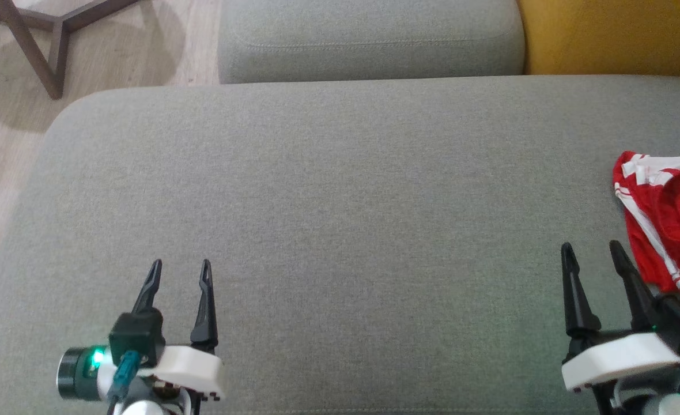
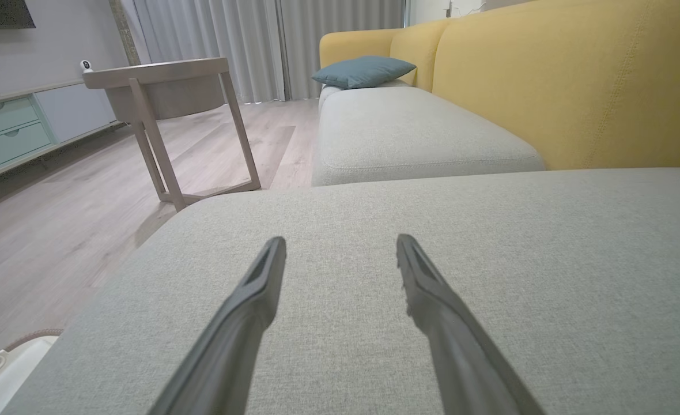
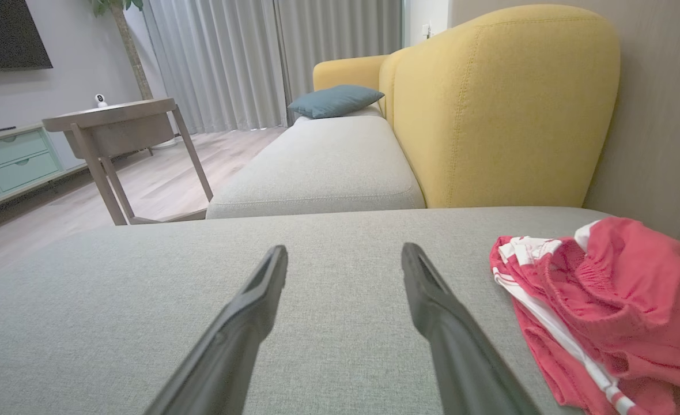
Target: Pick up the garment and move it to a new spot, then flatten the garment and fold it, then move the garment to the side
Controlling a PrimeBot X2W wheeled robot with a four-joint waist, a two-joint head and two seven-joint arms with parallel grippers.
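Garment (image 1: 665, 225), red with white stripes, lies crumpled at the right edge of the grey cushion (image 1: 340, 190), just to the right of the right gripper (image 1: 592, 248). The left gripper (image 1: 180, 264) is well apart from it. Both sit low over the cushion, fingers pointing forward, spread wide and holding nothing.

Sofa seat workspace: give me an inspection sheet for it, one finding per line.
Surface: grey seat cushion, smooth.
Job's things: red garment with white stripes, crumpled at the cushion's right end, not yet picked up.
Clutter: nothing seen.
Jaws: left jaws open, empty, over the cushion; right jaws open, empty, beside the garment.
Cables: teal cable at the left wrist.
Surroundings: wooden side table, yellow sofa back, blue pillow, wood floor.
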